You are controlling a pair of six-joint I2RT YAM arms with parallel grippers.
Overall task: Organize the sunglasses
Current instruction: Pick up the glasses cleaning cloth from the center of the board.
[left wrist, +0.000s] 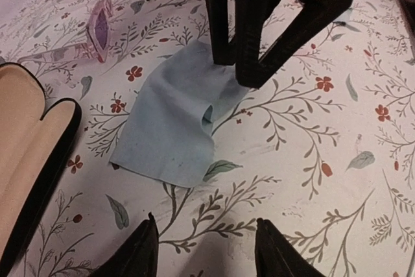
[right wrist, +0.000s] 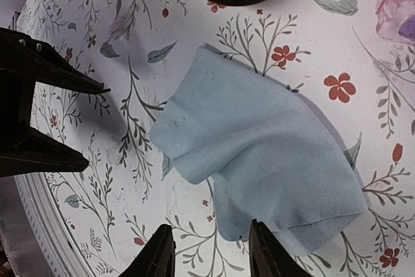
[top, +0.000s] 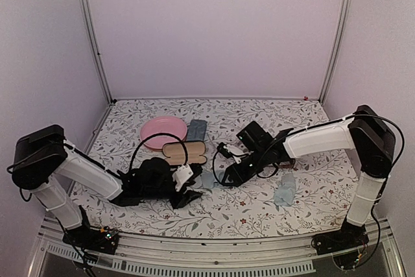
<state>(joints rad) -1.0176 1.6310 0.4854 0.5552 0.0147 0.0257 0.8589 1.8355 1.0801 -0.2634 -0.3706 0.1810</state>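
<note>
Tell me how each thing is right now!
Black case: open.
Pink sunglasses: on the table, outside the case.
Blue cloth: crumpled, lying on the table between the claws.
Pink plate: right way up, nothing on it.
Left claw: open, holding nothing.
Right claw: open, holding nothing.

two cloths (top: 207, 179) (top: 285, 190), two cases (top: 185, 153) (top: 196, 129), one plate (top: 157, 133), one sunglasses (left wrist: 97, 27)

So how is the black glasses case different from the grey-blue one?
The black case lies open, showing tan lining; the grey-blue case looks shut. The black case has rounded ends; the grey-blue case is boxy. Both lie on the flowery table by the pink plate.
</note>
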